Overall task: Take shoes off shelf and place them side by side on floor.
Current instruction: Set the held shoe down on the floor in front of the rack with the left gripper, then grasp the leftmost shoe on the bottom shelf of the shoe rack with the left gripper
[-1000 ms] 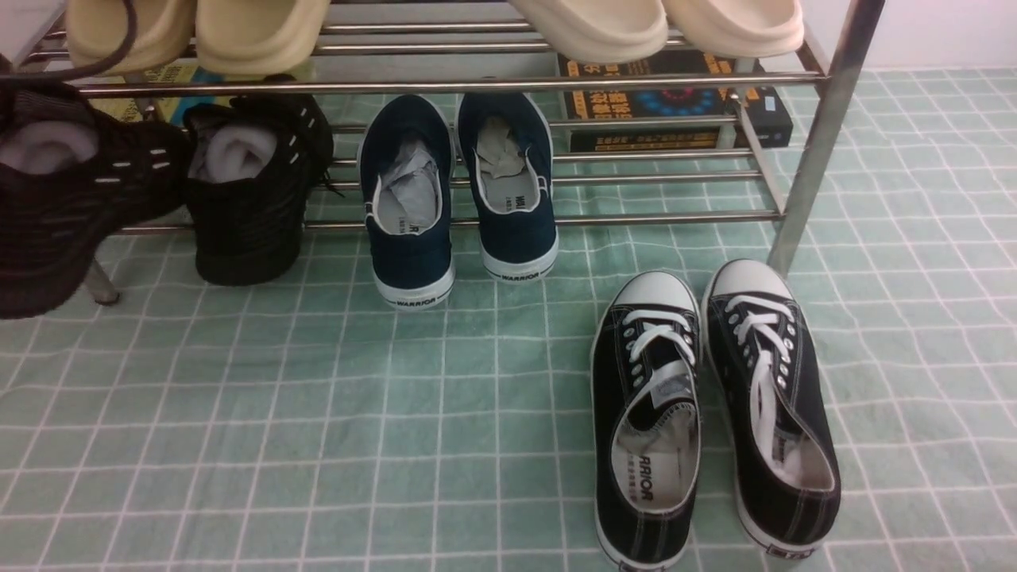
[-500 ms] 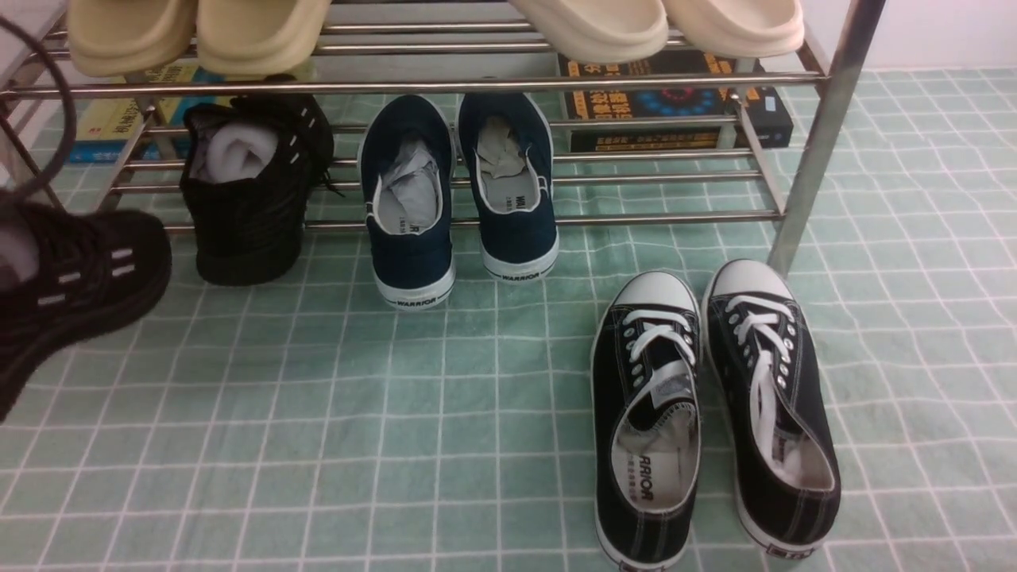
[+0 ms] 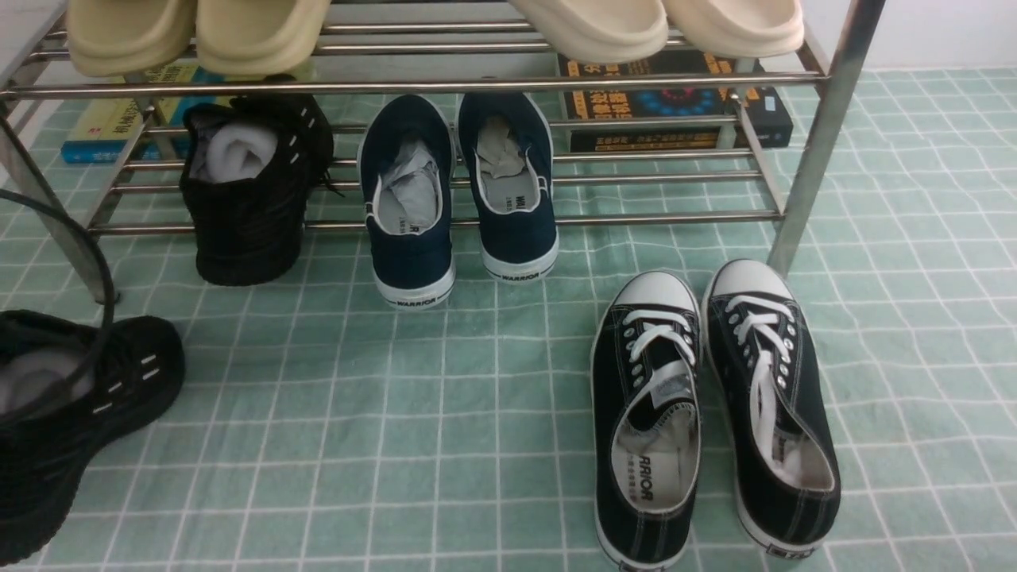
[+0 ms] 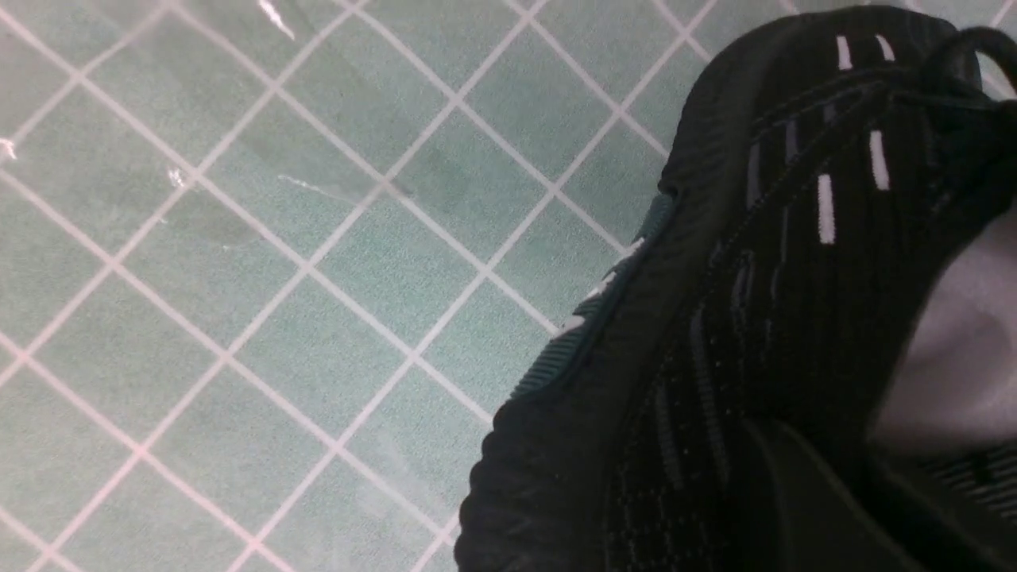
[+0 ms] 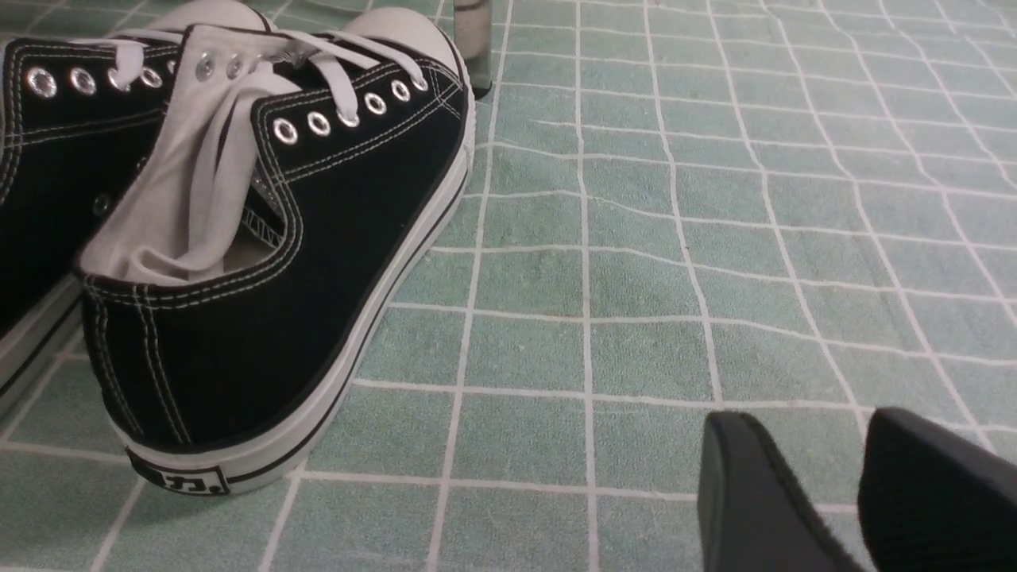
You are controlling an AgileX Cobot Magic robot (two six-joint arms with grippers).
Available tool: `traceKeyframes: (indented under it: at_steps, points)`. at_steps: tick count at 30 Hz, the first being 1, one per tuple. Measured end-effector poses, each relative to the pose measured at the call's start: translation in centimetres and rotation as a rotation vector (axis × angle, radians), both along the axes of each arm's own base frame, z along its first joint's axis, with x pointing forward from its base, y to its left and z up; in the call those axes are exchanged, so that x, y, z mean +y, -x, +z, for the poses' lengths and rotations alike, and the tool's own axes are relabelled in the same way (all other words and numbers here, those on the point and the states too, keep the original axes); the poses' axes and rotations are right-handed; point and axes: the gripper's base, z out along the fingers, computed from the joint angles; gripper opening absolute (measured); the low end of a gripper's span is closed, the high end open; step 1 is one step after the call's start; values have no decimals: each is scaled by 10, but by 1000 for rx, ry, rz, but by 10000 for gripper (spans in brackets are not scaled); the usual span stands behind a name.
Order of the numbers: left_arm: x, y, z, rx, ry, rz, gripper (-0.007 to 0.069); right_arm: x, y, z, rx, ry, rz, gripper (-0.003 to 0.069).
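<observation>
One black knit shoe (image 3: 75,413) with white dashes and grey stuffing is low over the green grid floor (image 3: 397,413) at the far left, toe pointing at the shelf (image 3: 445,83). It fills the right half of the left wrist view (image 4: 755,318). My left gripper is shut on it, its fingers lost in the dark by the shoe's opening. Whether the sole rests on the floor I cannot tell. The other black knit shoe (image 3: 246,199) sits on the shelf's lower tier, heel hanging over the front bar. My right gripper (image 5: 810,425) is open and empty, low over the floor right of the canvas sneakers.
Navy slip-ons (image 3: 457,191) share the lower tier. Black canvas white-laced sneakers (image 3: 711,413) stand on the floor at the right, close to my right gripper in the right wrist view (image 5: 262,238). Beige slippers (image 3: 199,32) fill the top tier. Boxes (image 3: 675,103) lie behind. The shelf's legs (image 3: 818,143) stand at both sides.
The held black shoe has come down and away from the shelf, from lower-tier height to just above the floor at the far left. The right gripper and the other shoes have not moved.
</observation>
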Motion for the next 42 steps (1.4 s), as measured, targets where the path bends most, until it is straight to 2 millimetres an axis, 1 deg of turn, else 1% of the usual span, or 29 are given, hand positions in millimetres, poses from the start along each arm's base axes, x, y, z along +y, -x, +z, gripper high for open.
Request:
traceKeyframes:
  at_steps: [12,15,17,18,20,22,23,24,27,29,30,31,32,33,34,36,37,38,39,40,41,42]
  points:
    - [0,-6,5,-100,18,29,17,0,0,0,0,0,0,237]
    - [-1,-11,4,-121,43,35,24,0,0,0,0,0,0,237]
    - [-1,-17,-1,-122,67,42,43,0,0,0,0,0,0,237]
    - [0,-18,-3,-117,71,43,57,0,0,0,0,0,0,237]
    - [0,-22,-8,-97,74,38,106,0,0,0,0,0,0,237]
    - [1,-25,-11,-83,70,28,171,0,0,0,0,0,0,237]
    - [1,-25,-11,-82,69,26,186,0,0,0,0,0,0,237]
    - [1,-26,-14,-65,68,17,242,0,0,0,0,0,0,237]
    - [0,-24,-18,-8,59,-10,351,0,0,0,0,0,0,237]
    - [0,-21,-16,23,44,-39,385,0,0,0,0,0,0,237]
    - [0,-20,-12,32,36,-56,395,0,0,0,0,0,0,237]
    - [-1,-20,-12,38,34,-60,395,0,0,0,0,0,0,237]
    - [-2,-18,-2,47,24,-90,390,0,0,0,0,0,0,237]
    - [-2,-18,1,42,22,-93,388,0,0,0,0,0,0,237]
    - [-3,-17,16,39,18,-117,348,0,0,0,0,0,0,237]
    - [-4,-16,27,46,21,-141,304,0,0,0,0,0,0,237]
    - [-6,-16,44,42,21,-169,221,0,0,0,0,0,0,237]
    - [-6,-16,44,42,21,-169,221,0,0,0,0,0,0,237]
    - [-9,-15,56,50,34,-195,141,0,0,0,0,0,0,237]
    - [-9,-14,59,52,38,-203,121,0,0,0,0,0,0,237]
    - [-12,-12,67,64,57,-231,59,0,0,0,0,0,0,237]
    - [-13,-12,68,65,56,-238,52,0,0,0,0,0,0,237]
